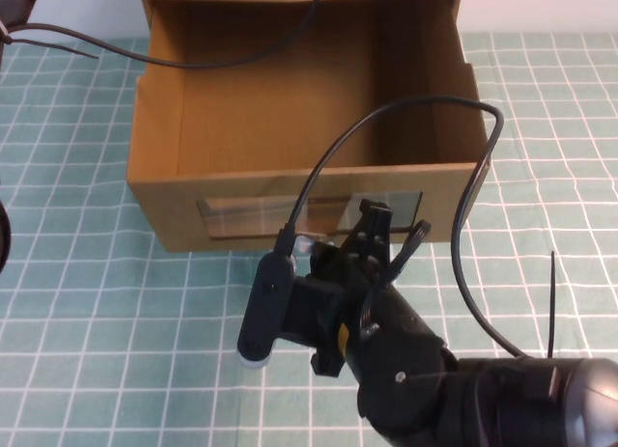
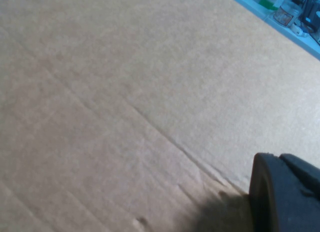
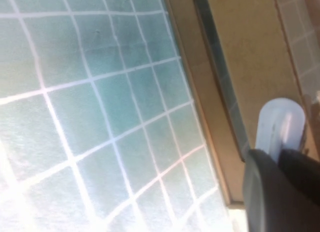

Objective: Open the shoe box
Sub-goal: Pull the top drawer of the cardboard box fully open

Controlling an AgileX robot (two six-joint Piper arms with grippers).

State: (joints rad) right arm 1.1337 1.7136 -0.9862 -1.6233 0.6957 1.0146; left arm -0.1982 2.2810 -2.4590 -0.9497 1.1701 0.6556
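matt cardboard shoe box (image 1: pixel 280 119) with glossy window (image 1: pixel 251 215), on matt tablecloth (image 1: pixel 97 321).

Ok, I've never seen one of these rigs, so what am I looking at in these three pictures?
This is a robot with two arms, each ending in a gripper. The high view looks down from the robot's own side at a table covered by a green checked cloth. On it stands a cardboard shoe box, open on top, with a clear window in its near wall. The right gripper is shut, holds a small whitish object, and sits just in front of that window. The other two pictures come from cameras on the wrists. The right one shows the cloth and the box wall. The left one is filled with plain cardboard, so the left gripper is close against the box.
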